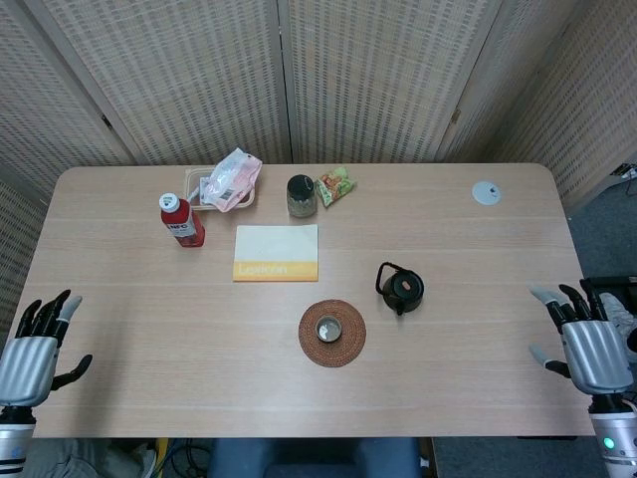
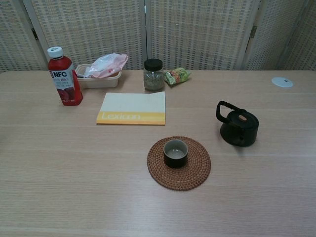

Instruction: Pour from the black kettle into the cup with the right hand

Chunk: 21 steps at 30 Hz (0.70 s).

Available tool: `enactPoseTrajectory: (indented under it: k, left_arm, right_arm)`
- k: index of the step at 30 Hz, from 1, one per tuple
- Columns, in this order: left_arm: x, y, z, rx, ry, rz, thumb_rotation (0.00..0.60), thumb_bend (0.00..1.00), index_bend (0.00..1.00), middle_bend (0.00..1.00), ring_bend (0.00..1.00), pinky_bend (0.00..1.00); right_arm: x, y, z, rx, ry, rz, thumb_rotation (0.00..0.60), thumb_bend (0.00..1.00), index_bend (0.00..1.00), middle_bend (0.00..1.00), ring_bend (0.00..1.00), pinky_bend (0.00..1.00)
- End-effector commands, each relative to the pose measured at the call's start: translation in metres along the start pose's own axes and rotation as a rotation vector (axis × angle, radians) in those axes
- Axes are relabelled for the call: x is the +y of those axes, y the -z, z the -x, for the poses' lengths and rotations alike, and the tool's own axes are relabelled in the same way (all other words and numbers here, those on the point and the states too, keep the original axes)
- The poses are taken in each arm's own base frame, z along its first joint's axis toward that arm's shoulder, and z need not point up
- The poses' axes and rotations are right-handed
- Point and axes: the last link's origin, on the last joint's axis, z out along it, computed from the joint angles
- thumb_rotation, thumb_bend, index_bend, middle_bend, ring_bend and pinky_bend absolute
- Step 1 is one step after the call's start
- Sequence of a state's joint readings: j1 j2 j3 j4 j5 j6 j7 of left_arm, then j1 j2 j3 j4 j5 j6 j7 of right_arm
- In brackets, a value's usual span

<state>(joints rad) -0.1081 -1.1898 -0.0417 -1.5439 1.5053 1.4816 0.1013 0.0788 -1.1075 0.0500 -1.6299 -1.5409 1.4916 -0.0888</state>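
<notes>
My right hand point(image 1: 589, 344) waits at the desk's point(image 1: 119, 329) right edge, fingers apart, holding nothing. My left hand point(image 1: 35, 349) is spread too. The black kettle point(image 2: 239, 126) stands near the cup point(image 2: 175, 152), bare desk around.

You have a table point(image 2: 59, 187) of pale wood-grain laminate, smooth and matt. At its middle, the round mat point(image 2: 179, 163) is woven brown fibre, coiled and rough. The cup point(image 2: 176, 153) on the mat looks like dark glazed ceramic with a slight sheen. Right of the mat, the black kettle point(image 2: 238, 126) has a dull, matt dark body like cast metal. Behind the mat, the booklet point(image 2: 132, 108) is matt paper; the jar point(image 2: 153, 75) is clear glass with a black lid; the bottle point(image 2: 64, 76) is glossy plastic.
</notes>
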Motion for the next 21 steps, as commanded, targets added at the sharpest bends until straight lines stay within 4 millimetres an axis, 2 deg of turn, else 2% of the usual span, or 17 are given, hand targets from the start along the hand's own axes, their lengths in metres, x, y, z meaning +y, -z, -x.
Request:
enactPoseTrajectory:
  k: [1, 15, 21]
  left_arm:
    - [0.000, 0.000, 0.000, -0.003, 0.002, -0.002, 0.600, 0.25, 0.08, 0.03, 0.10, 0.01]
    - [0.000, 0.004, -0.002, 0.004, 0.009, -0.001, 0.600, 0.25, 0.08, 0.03, 0.10, 0.01]
    - [-0.001, 0.006, -0.001, 0.001, 0.012, -0.005, 0.600, 0.25, 0.08, 0.03, 0.10, 0.01]
  right_arm:
    - [-0.001, 0.000, 0.001, 0.011, -0.006, -0.013, 0.600, 0.13, 0.20, 0.27, 0.13, 0.05]
    - [-0.007, -0.003, 0.002, -0.005, -0.011, -0.042, 0.600, 0.13, 0.20, 0.27, 0.14, 0.05]
    - [-0.018, -0.015, 0.003, -0.022, -0.007, -0.091, 0.600, 0.13, 0.22, 0.29, 0.15, 0.05]
